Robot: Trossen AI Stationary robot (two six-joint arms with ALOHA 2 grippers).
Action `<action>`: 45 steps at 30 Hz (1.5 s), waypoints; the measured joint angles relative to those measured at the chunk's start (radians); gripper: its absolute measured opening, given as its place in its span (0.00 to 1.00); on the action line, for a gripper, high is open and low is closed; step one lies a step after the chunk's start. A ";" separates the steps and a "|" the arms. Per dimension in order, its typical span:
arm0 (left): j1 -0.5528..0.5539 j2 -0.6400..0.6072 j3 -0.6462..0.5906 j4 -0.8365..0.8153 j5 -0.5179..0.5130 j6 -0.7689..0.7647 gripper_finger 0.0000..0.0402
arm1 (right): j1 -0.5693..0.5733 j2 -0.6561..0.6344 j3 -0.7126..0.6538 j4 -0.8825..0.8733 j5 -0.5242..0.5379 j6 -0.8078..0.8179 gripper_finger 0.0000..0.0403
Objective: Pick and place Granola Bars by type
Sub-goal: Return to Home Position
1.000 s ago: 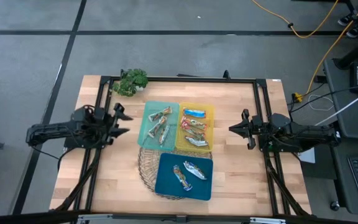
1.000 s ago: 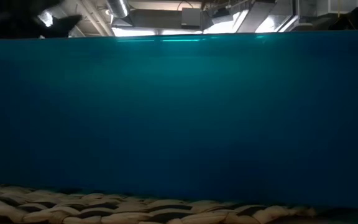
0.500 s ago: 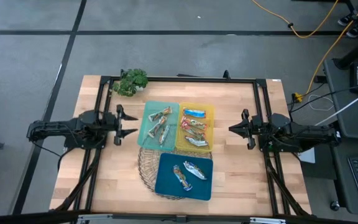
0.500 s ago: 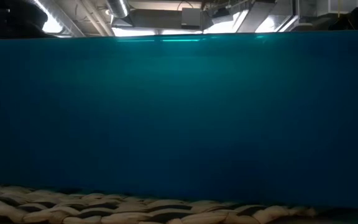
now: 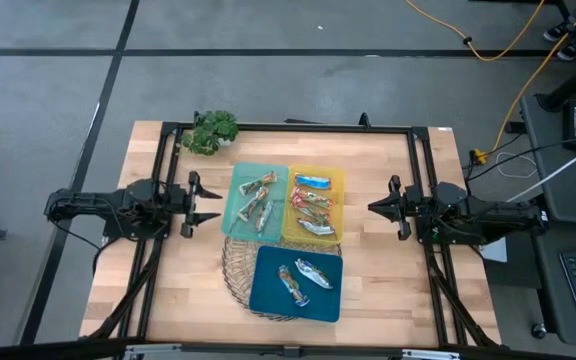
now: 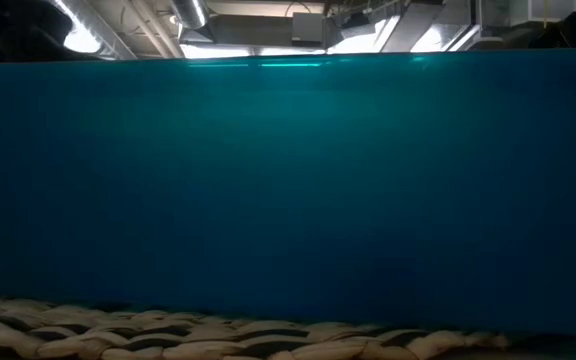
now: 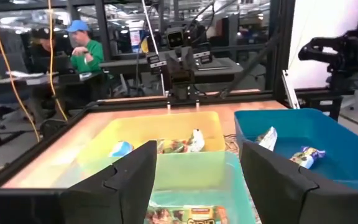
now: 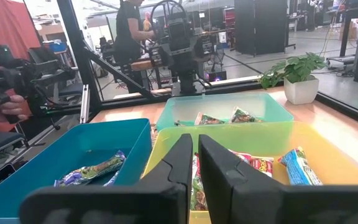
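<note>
Wooden bench from above: Granola Bars sit split across green tray, yellow tray and blue tray, low cam's just blue tray wall, wrist cams show left jaws spread, right jaws pressed together.

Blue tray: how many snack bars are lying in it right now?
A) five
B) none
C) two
C: the high view shows just two bars lying side by side in the blue tray.
</note>
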 joint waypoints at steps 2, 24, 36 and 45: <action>-0.004 0.000 0.000 0.000 -0.004 -0.028 0.56 | 0.000 0.000 0.000 0.000 0.000 0.001 0.08; -0.005 0.001 0.000 0.002 -0.005 -0.038 0.56 | 0.000 0.000 0.000 0.000 0.000 0.000 0.08; -0.005 0.001 0.000 0.003 -0.005 -0.037 0.56 | 0.000 0.000 0.000 0.000 0.000 0.000 0.08; -0.005 0.001 0.000 0.003 -0.005 -0.037 0.56 | 0.000 0.000 0.000 0.000 0.000 -0.001 0.08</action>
